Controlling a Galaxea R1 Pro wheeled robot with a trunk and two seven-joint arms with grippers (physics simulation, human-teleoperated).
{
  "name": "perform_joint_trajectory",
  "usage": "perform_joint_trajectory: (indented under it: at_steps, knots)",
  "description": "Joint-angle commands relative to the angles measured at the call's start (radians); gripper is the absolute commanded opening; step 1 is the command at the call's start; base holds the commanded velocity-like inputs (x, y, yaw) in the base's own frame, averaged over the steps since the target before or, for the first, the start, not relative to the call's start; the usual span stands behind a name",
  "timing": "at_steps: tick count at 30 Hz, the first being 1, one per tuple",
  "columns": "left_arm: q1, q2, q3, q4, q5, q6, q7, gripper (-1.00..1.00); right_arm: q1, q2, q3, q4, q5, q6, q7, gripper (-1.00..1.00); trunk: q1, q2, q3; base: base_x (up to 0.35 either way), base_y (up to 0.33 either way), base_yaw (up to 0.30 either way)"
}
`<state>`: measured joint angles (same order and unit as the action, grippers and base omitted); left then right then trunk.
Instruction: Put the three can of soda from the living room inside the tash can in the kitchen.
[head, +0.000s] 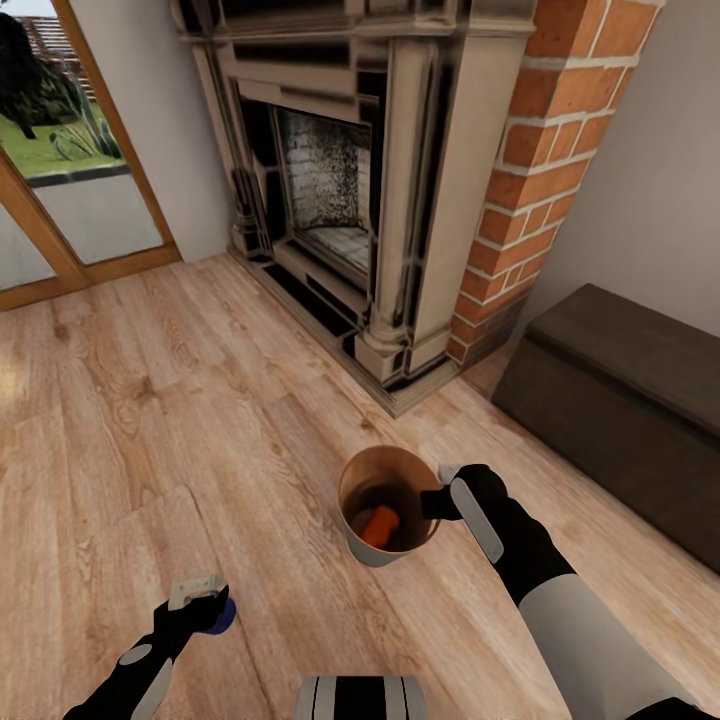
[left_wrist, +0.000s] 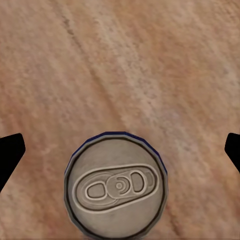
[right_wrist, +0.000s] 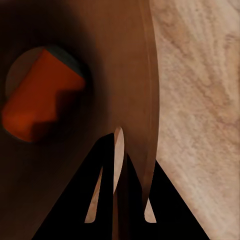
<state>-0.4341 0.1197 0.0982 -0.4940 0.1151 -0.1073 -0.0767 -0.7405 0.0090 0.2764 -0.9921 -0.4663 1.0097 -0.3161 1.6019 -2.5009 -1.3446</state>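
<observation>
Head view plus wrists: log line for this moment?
right end effector: shut on bucket rim | orange can: inside bucket | left end effector: open around blue can | floor: wood

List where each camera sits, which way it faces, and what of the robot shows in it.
Head view: up on the head, looking down at floor, fireplace, both arms, bucket.
Left wrist view: near the left gripper, looking straight down on the blue can; dark fingertips at both edges.
Right wrist view: near the right gripper, facing the bucket rim, its jaws shut on it.
Shared: head and right wrist views show the orange can inside.
</observation>
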Motion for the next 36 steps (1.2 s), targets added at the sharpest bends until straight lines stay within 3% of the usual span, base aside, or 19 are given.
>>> perform_joint_trajectory:
  at_steps: [1,26,36]
  knots:
    - [0.000,0.000,0.000,0.000,0.000,0.000,0.000,1.00,0.000,0.000,0.000,0.000,-0.023,-0.005,0.005,-1.00,0.000,0.000,-0.002,0.000,0.000,0.000]
    - [0.000,0.000,0.002,0.000,0.000,0.000,0.000,1.00,0.000,0.001,0.000,0.000,-0.023,-0.005,0.005,-1.00,0.000,0.000,-0.041,0.000,0.000,0.000]
    - [0.000,0.000,0.002,0.000,0.000,0.000,0.000,1.00,0.000,0.000,-0.002,-0.043,-0.026,-0.005,0.005,-1.00,0.000,0.000,-0.045,0.000,0.000,0.000]
